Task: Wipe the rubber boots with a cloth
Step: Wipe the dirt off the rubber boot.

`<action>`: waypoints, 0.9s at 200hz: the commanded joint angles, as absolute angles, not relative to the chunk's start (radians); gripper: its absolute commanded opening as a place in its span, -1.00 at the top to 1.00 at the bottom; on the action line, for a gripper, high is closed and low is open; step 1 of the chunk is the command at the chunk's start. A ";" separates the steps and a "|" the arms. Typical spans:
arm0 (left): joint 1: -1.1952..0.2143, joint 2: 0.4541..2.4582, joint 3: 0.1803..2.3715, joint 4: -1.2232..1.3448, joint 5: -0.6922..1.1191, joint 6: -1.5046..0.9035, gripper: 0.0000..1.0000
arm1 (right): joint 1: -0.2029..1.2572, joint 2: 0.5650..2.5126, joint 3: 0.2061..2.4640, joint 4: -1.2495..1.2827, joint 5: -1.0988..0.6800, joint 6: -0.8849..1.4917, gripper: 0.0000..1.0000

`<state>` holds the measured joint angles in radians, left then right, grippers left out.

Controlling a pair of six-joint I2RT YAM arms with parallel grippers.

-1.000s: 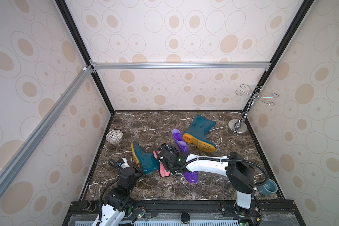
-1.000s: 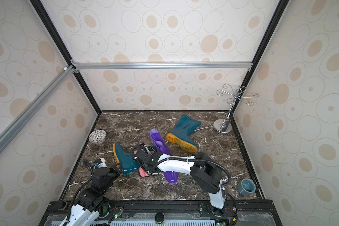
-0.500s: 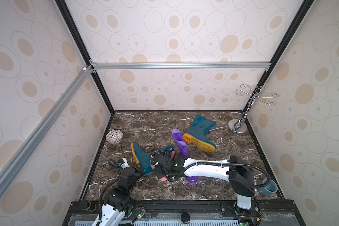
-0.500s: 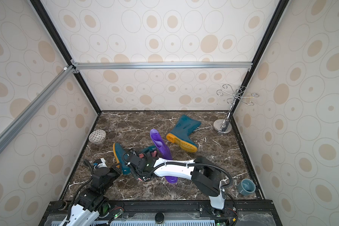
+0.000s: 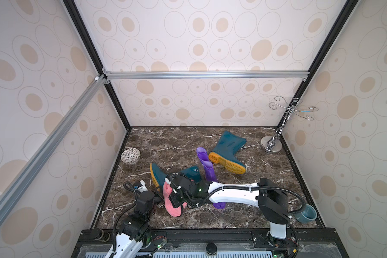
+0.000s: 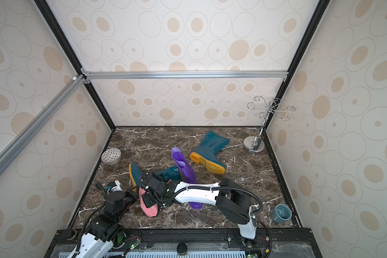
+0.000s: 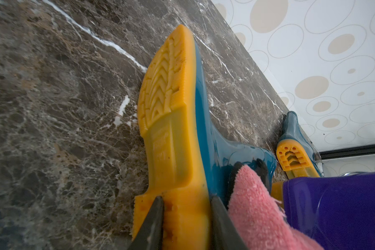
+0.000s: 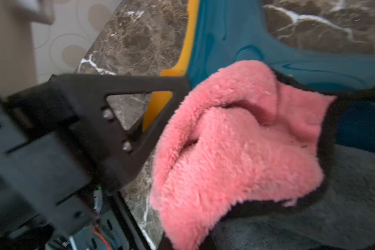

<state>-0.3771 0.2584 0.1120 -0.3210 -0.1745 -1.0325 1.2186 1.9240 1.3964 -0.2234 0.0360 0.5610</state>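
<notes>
Left wrist view first, said Jon; what had the left tool (image 7: pixel 186 202) got?

Its jaws stood narrow, clamped across the heel of the near teal boot (image 7: pixel 182 134), on the yellow sole, said Mei; that boot lay on its side on the tabletop (image 5: pixel 165 138); the cloth (image 7: pixel 258 205) touched its ankle just beside the grip.

And what had changed?

A second before, the right tool (image 5: pixel 175 200) had the cloth up on the shaft, beside the purple boot (image 5: pixel 207 169); it had since dragged it down toward the heel, so the pink end trailed onto the tabletop; the right tool was closed on the cloth. I judged one stroke along this boot done; the purple boot and the far teal boot (image 5: pixel 227 154) probably remained.

Anything in the way?

The purple boot lay under the right forearm; the left tool sat just beside the cloth, so a further pull might bump it; the patterned bowl (image 5: pixel 130 156), chrome stand (image 5: pixel 272 146) and blue cup (image 5: pixel 306 214) stood well apart.
</notes>
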 commanded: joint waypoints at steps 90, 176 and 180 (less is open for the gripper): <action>-0.378 0.254 0.028 -0.407 -0.203 -1.054 1.00 | 1.148 1.841 1.303 -0.420 0.440 0.475 1.00; -0.380 0.252 0.028 -0.407 -0.202 -1.053 1.00 | 1.201 1.932 1.455 -0.241 0.091 0.467 1.00; -0.379 0.252 0.028 -0.408 -0.204 -1.052 1.00 | 1.206 1.925 1.455 -0.229 0.073 0.470 1.00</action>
